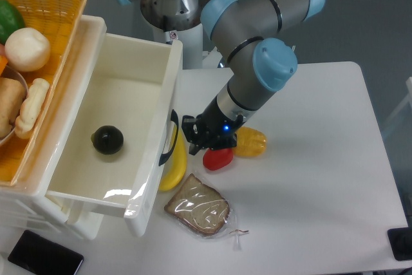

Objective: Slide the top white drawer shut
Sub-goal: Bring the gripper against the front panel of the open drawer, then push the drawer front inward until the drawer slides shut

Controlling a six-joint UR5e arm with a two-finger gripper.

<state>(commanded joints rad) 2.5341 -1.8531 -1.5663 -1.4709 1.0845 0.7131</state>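
The pulled-out glossy white plastic top drawer (109, 133) juts over the white bench (322, 178). Just beside its front panel lie a yellow banana (175, 165), a wrapped bread slice (198, 207), a red pepper (218, 158) and a yellow pepper (251, 143), crowding that approach. The black pincer (201, 132) hangs near the curved black handle (170, 138). The bench's right half lies open.

Bright, even overhead light; sharp focus; glare on the top white drawer (122, 194).
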